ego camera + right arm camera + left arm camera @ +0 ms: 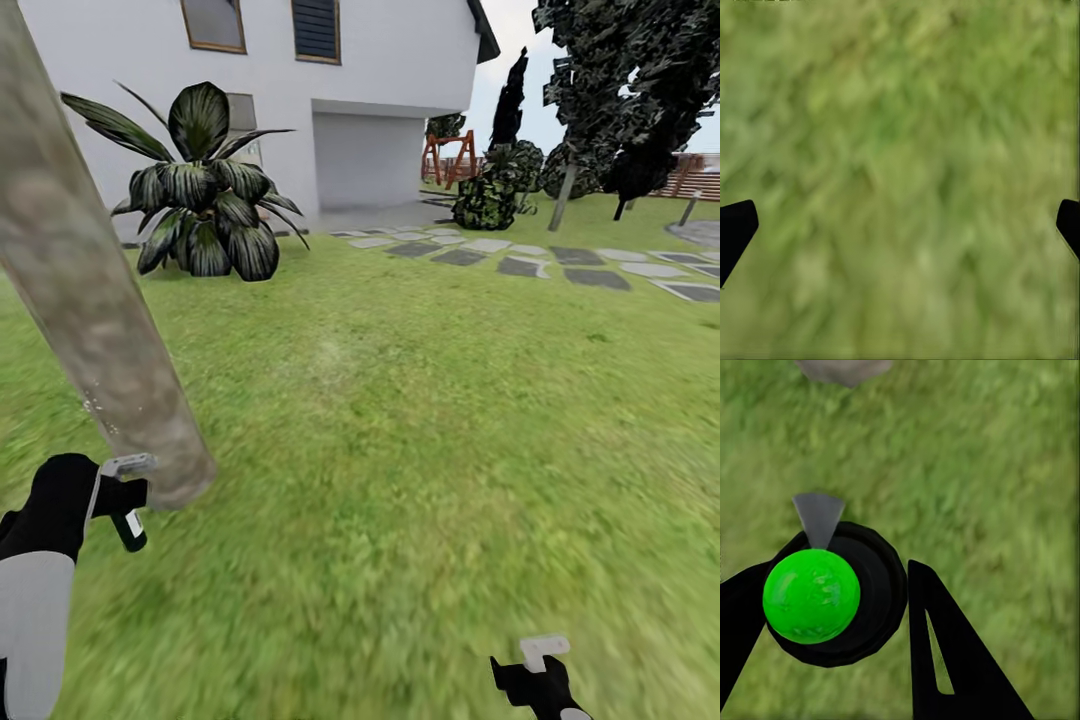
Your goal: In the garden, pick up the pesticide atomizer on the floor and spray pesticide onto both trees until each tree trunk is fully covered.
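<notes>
Bright green, blurry lawn point(420, 450). Pale mottled trunk point(80, 290) rooted at near left; broad-leaved plant point(205, 195) and grey stepping stones point(520, 258) along far edge.

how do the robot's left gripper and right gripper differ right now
The left gripper is shut on the pesticide atomizer, close beside the tree trunk; the right gripper holds nothing, its fingers spread wide over bare grass. In the head view the left gripper sits higher, by the trunk's base, while the right sits low at the frame's bottom edge. Both have black fingers and hang above the lawn.
</notes>
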You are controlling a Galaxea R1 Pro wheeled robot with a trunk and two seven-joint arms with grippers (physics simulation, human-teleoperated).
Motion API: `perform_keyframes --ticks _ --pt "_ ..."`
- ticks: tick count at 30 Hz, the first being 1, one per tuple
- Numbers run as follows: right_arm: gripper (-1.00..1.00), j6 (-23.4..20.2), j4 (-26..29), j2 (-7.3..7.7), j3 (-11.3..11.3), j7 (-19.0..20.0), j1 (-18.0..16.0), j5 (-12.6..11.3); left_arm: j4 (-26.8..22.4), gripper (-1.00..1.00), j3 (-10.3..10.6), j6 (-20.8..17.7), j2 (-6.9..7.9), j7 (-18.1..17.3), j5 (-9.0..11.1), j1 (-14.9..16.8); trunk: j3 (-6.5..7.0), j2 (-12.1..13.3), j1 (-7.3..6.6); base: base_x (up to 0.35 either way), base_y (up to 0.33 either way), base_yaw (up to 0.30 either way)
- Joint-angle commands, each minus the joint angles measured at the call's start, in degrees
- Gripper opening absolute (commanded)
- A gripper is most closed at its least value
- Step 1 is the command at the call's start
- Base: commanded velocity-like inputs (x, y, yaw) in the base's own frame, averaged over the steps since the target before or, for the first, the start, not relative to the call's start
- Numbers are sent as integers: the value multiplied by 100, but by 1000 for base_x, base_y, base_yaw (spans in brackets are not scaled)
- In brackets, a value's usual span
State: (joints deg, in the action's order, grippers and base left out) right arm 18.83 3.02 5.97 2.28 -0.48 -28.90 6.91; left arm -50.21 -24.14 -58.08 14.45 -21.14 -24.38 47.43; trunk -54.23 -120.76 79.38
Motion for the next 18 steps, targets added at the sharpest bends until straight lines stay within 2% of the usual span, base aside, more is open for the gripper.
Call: perform_keyframes --ticks 1,6,10,12,14,16,18 --pt "100 16 -4 1 27 -5 -2 56 -38 -100 -11 -21 -4 -57 -66 17 -5 -2 -1 -2 -277 245" --pt "100 16 -4 1 27 -5 -2 56 -92 -100 -4 -40 34 -57 -97 177 -5 -2 -1 114 -240 271" --pt "100 16 -4 1 27 -5 -2 56 -100 -100 0 -48 41 -57 -100 240 -5 -2 -1 120 -81 277" --pt "100 16 -4 1 27 -5 -2 56 -60 -100 24 -55 49 -57 -122 469 -5 -2 -1 17 -11 172" --pt "100 16 -4 1 27 -5 -2 56 -4 -100 177 -66 40 -56 -308 828 -5 -2 -1 5 -3 52" --pt "100 16 -4 4 27 -5 -2 56 11 -100 365 -76 33 -58 -508 1020 -5 -2 -1 2 -1 17" --pt "100 16 -4 8 27 -6 -2 56 18 -100 488 -84 27 -74 -619 1118 -5 -2 -1 0 0 4"
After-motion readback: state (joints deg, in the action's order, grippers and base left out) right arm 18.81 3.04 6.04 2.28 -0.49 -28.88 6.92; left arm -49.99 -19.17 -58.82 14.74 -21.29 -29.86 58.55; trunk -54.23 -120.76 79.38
